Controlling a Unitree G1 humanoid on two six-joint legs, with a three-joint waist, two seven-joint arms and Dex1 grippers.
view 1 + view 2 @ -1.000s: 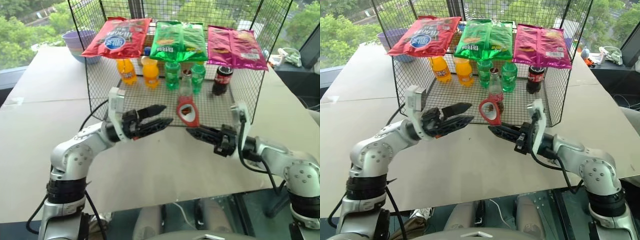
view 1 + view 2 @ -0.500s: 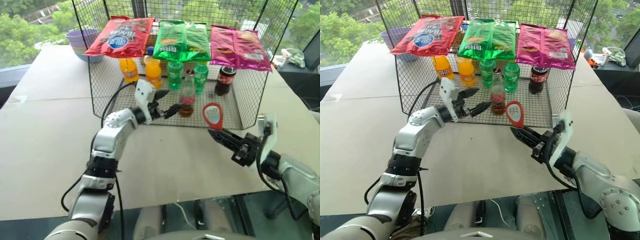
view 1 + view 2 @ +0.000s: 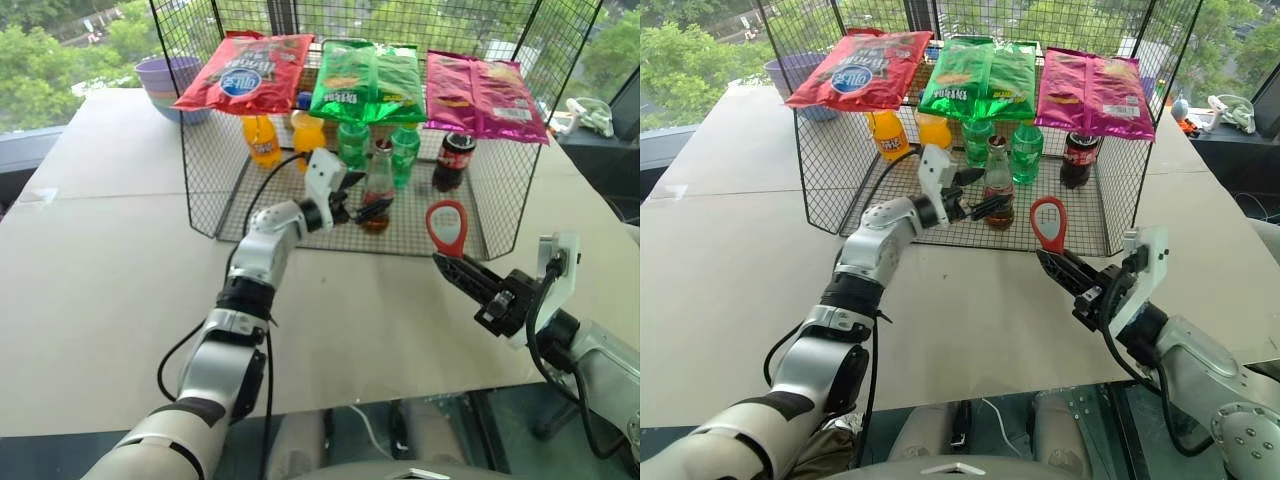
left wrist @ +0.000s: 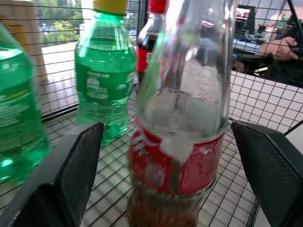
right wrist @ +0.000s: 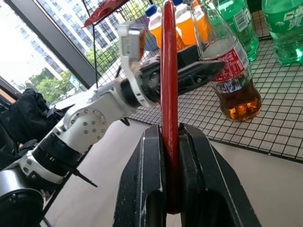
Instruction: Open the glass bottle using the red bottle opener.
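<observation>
The small clear glass bottle (image 3: 377, 193), narrow-necked with brown cola low inside and a red label band, stands on the wire-mesh shelf (image 3: 300, 215). The left gripper (image 4: 175, 142) brackets it, ribbed black fingers (image 4: 80, 165) apart on either side. The right gripper (image 5: 169, 142) clamps the flat red bottle opener (image 3: 446, 227), ring head up.
</observation>
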